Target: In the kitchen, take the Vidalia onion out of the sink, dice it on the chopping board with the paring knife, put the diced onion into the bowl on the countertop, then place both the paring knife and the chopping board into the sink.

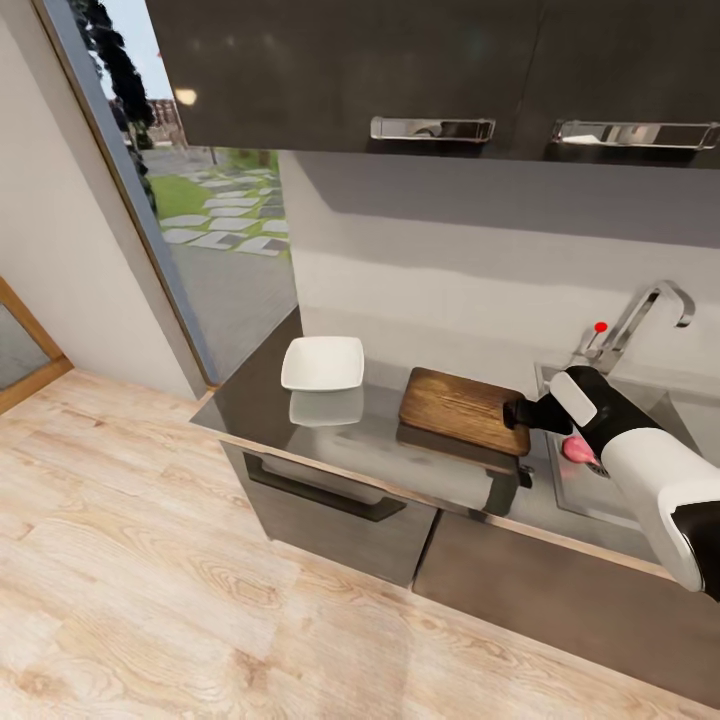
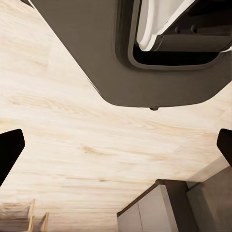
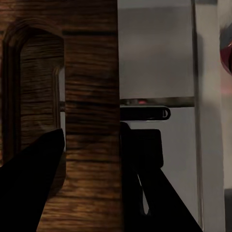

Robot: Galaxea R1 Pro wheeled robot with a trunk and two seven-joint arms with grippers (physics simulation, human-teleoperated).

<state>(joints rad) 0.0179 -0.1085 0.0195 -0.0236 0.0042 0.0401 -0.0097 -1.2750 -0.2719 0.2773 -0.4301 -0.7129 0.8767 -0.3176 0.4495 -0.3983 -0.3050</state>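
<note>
The right hand (image 1: 522, 412) has its fingers clamped across the chopping board's (image 1: 462, 408) slotted end, at 3 o'clock from the bowl (image 1: 322, 363) on the bench (image 1: 400, 455), apparently to carry it into the sink (image 1: 570, 480), where a pinkish object (image 1: 577, 450) lies.

Floor: light wood planks (image 1: 150, 560) spread below me.
Wall: pale grey backsplash (image 1: 450, 270).
Cabinets: glossy black uppers (image 1: 350, 70), chrome handles (image 1: 432, 128).
Window: daylight, garden paving (image 1: 225, 215) at my left.
</note>
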